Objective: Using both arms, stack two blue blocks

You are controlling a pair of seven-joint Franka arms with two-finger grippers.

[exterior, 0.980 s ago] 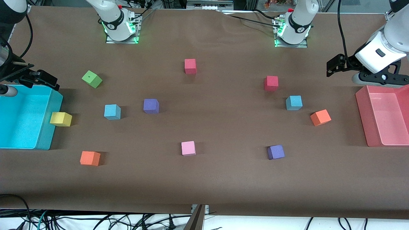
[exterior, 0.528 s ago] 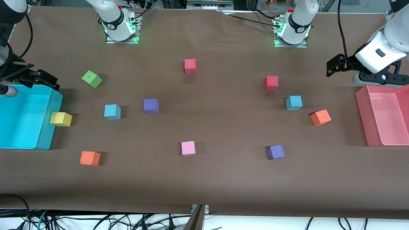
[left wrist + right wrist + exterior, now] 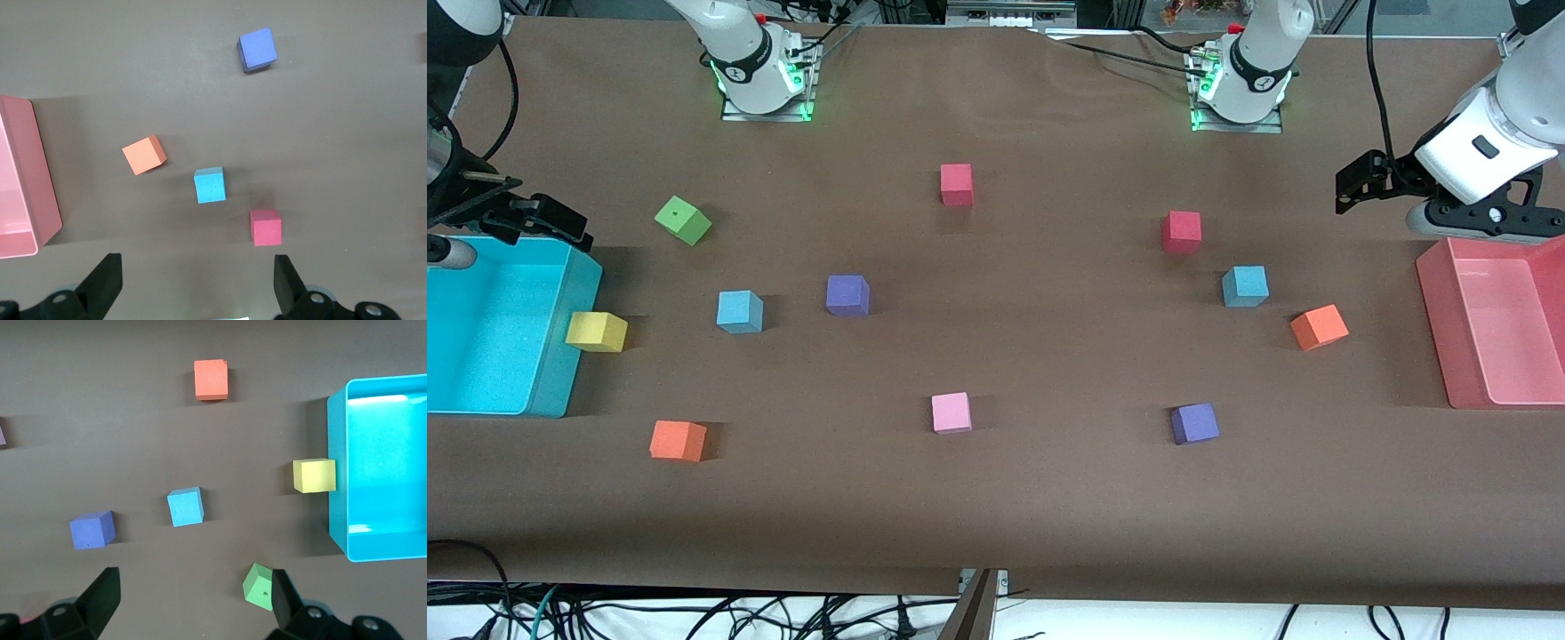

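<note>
Looking down from the front camera, I see both arms drawn back to the table's ends. The left gripper (image 3: 1352,189) hangs over bare table beside the pink bin (image 3: 1436,311), and the right gripper (image 3: 560,222) hangs at the edge of the cyan bin (image 3: 578,302). I cannot judge their fingers from here. One blue block (image 3: 739,311) sits toward the right arm's end, between the yellow block (image 3: 596,332), which touches the cyan bin's wall, and a purple block (image 3: 847,295). The other blue block (image 3: 1245,285) sits toward the left arm's end, just nearer the camera than a red block (image 3: 1181,231) and beside an orange block (image 3: 1319,326). The two blue blocks lie well apart, each flat on the table. Also on the table are a green block (image 3: 683,220), a second red block (image 3: 956,184), a pink block (image 3: 951,412), a second purple block (image 3: 1194,423) and a second orange block (image 3: 678,440).

On the left wrist camera, the left gripper (image 3: 197,283) has its fingers (image 3: 107,283) spread wide with nothing between them. Below it I see the blue block (image 3: 209,185) between the orange block (image 3: 144,155) and the red block (image 3: 265,227), with the purple block (image 3: 257,49) farther out and the pink bin (image 3: 30,173) at the side.

On the right wrist camera, the right gripper (image 3: 193,600) is likewise wide apart and empty. Its blue block (image 3: 185,506) lies near the purple block (image 3: 92,529), with the green block (image 3: 259,587), the yellow block (image 3: 313,475) against the cyan bin (image 3: 337,473), and the orange block (image 3: 211,379) around it.
</note>
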